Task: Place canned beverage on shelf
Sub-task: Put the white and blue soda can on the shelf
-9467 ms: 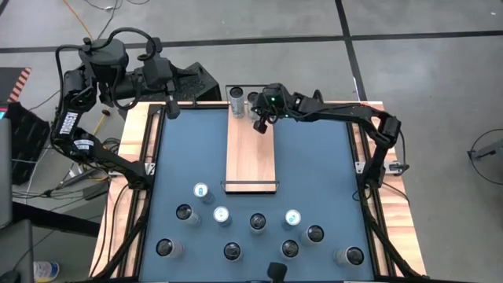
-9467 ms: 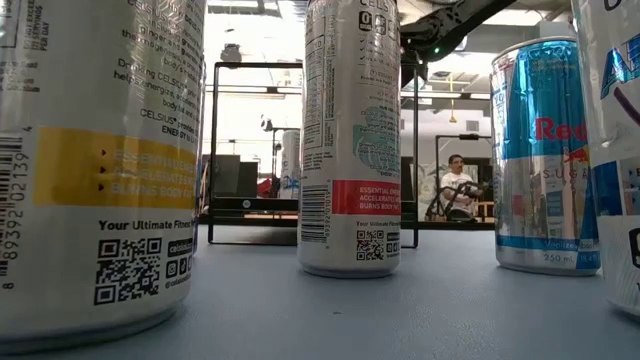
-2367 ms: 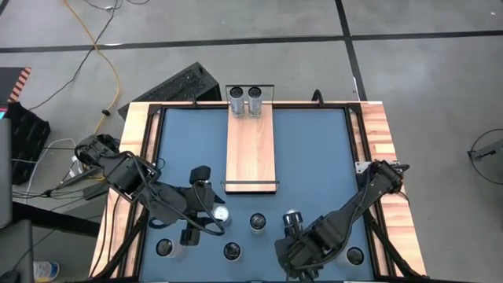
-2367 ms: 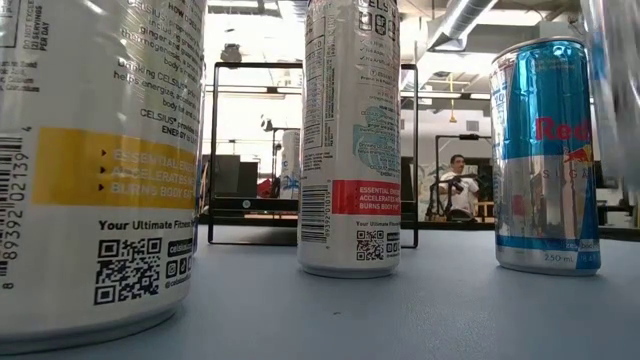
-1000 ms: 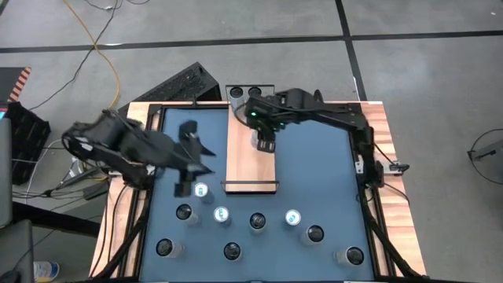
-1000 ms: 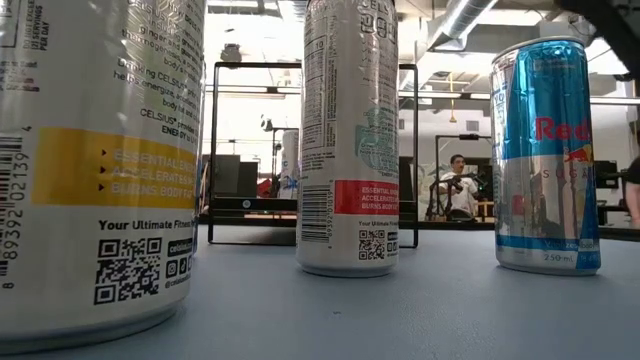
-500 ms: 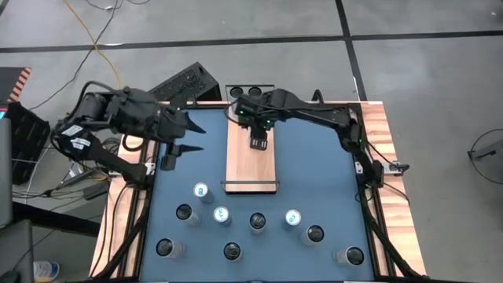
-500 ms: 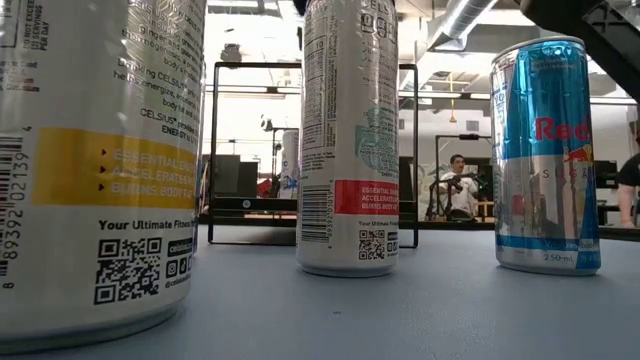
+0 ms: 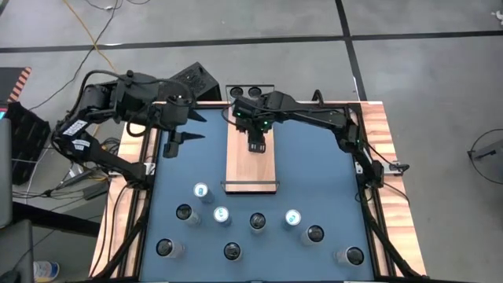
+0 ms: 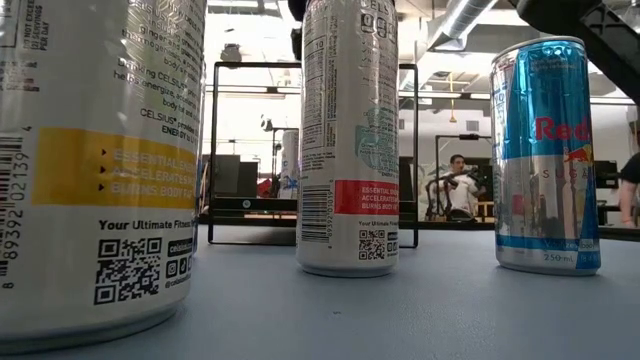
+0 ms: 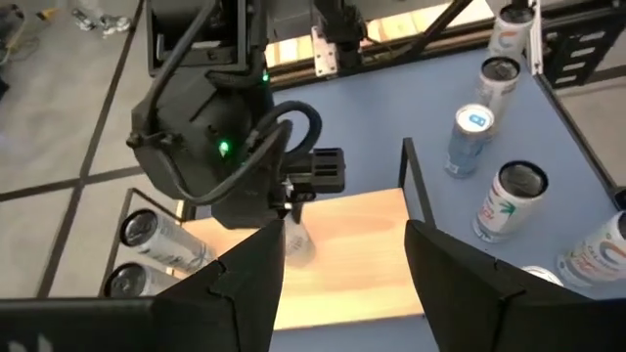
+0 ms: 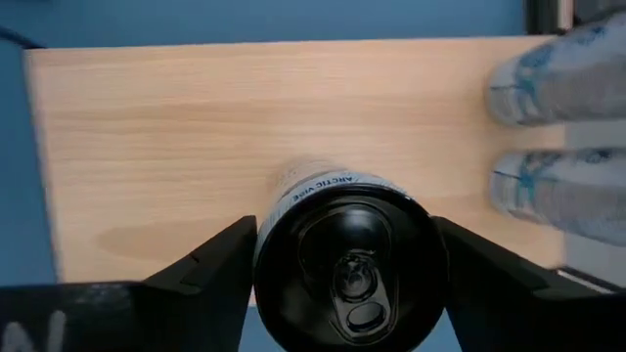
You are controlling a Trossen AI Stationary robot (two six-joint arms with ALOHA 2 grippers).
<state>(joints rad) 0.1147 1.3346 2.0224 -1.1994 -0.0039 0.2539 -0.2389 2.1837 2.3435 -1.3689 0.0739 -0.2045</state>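
The shelf (image 9: 251, 169) is a light-wood board lying down the middle of the blue table, with black rails at its short ends. Two cans (image 9: 244, 92) stand at its far end. My right gripper (image 9: 257, 145) is over the board's middle, around a white canned beverage with a black top (image 12: 347, 259). This can also shows in the left wrist view (image 11: 298, 242), upright with its base on the wood. My left gripper (image 9: 191, 126) hangs open and empty above the table's far left corner, facing the shelf. My right gripper has the can between its two fingers, one finger (image 12: 220, 259) on each side of the upper wall (image 12: 269, 225) just under the black top. The fingers come from above, pointing steeply down. The can stands upright with its base on the shelf board (image 12: 176, 147).
Several loose cans (image 9: 202, 190) stand on the near half of the table, and in the low view they stand close and tall (image 10: 350, 140). The shelf's near rail (image 9: 250, 185) crosses the board's end. A person (image 10: 460, 185) sits far behind the table.
My left gripper has swung, open and empty, from above the near left cans toward the table's far left corner and has turned toward the shelf. My right gripper has brought the can onto the middle of the shelf board, and the can has stayed upright.
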